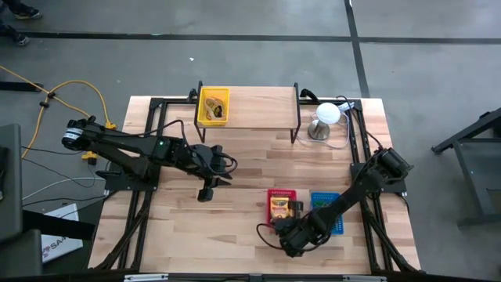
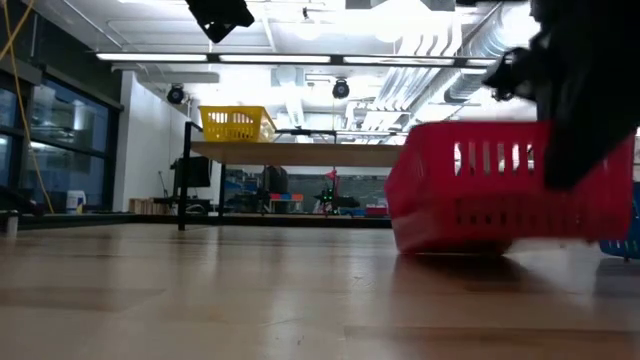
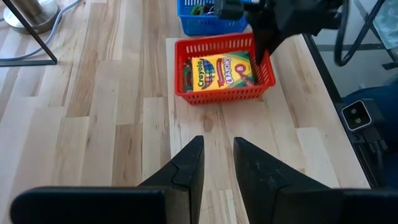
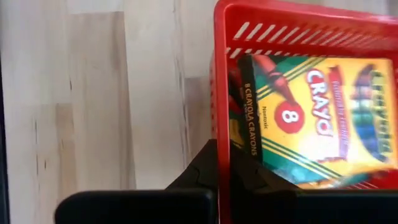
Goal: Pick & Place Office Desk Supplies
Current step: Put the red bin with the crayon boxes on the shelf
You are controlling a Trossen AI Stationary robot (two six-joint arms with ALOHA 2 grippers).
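Pale wood-plank table (image 1: pixel 235 227) in a bright workshop — right gripper (image 4: pixel 224 163) jaws pinch the red basket (image 4: pixel 221 74) wall; left gripper (image 3: pixel 217 163) jaws slightly apart.

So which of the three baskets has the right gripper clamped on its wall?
The red basket, holding a crayon box; the right gripper pinches its wall. The blue basket and yellow basket are untouched.

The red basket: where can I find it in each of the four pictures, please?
High view: red basket sits lower centre, left of the blue basket.
Low view: it fills the right side.
Left wrist view: it is upper centre, beyond the left gripper.
Right wrist view: it fills the right; the right gripper pinches its wall.
Shared landmark: the crayon box inside, in all but the low view.
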